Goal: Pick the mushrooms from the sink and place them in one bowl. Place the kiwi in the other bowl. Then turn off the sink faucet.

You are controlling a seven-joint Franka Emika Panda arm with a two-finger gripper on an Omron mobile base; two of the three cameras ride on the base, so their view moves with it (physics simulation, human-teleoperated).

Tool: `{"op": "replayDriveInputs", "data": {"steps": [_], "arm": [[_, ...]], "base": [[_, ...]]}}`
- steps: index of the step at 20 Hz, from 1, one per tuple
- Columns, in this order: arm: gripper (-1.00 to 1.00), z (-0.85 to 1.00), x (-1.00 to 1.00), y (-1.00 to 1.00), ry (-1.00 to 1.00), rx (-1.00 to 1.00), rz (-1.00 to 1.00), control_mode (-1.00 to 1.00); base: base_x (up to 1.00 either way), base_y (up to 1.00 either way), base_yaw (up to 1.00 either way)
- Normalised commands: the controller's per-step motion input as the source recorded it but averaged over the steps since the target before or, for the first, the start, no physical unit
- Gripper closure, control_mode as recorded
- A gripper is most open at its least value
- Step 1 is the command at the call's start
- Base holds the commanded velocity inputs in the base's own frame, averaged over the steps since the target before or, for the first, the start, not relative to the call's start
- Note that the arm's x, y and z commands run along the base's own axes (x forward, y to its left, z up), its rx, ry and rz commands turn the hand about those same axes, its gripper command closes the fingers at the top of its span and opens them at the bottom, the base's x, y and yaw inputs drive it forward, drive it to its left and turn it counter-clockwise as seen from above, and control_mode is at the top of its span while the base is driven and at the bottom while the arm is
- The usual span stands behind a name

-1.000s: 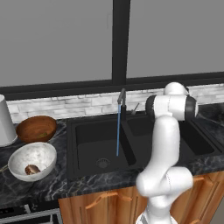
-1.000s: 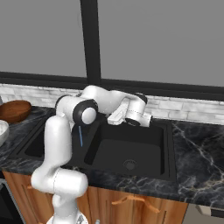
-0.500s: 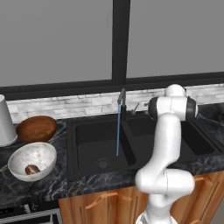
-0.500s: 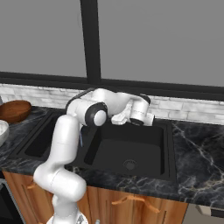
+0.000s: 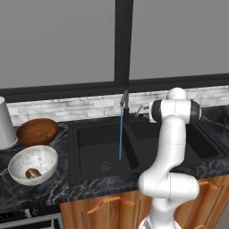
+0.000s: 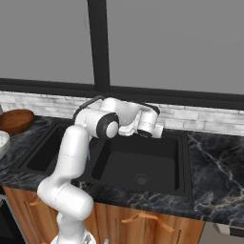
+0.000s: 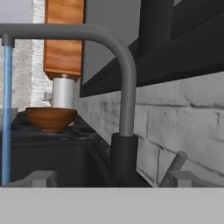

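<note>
The sink faucet stands at the far rim of the black sink, over the central divider, with a blue stream of water falling into the left basin. Its thin side lever sits just right of the base. The gripper hangs released, jaws wide, close to the faucet base, grasping nothing. On the left counter, a mushroom lies in the white speckled bowl; the wooden bowl sits farther back. No writing is readable.
</note>
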Motion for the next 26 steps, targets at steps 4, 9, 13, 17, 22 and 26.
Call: {"op": "replayDriveInputs", "data": {"steps": [4,9,13,17,22,26], "arm": [[-1.0,-0.07,0.29,0.13,0.03,-0.02,-0.04,-1.0],[-1.0,-0.02,0.29,0.08,0.02,-0.02,-0.01,-1.0],[-1.0,0.0,0.19,0.27,0.0,-0.02,0.0,-1.0],[-1.0,0.0,0.03,0.54,0.0,-0.03,0.0,-1.0],[-1.0,0.01,0.0,0.75,0.0,-0.06,0.0,-1.0],[-1.0,0.07,0.0,0.84,0.0,-0.07,0.0,-1.0]], "base": [[0.0,0.0,0.0],[0.0,0.0,0.0],[0.0,0.0,0.0],[0.0,0.0,0.0],[0.0,0.0,0.0],[0.0,0.0,0.0]]}}
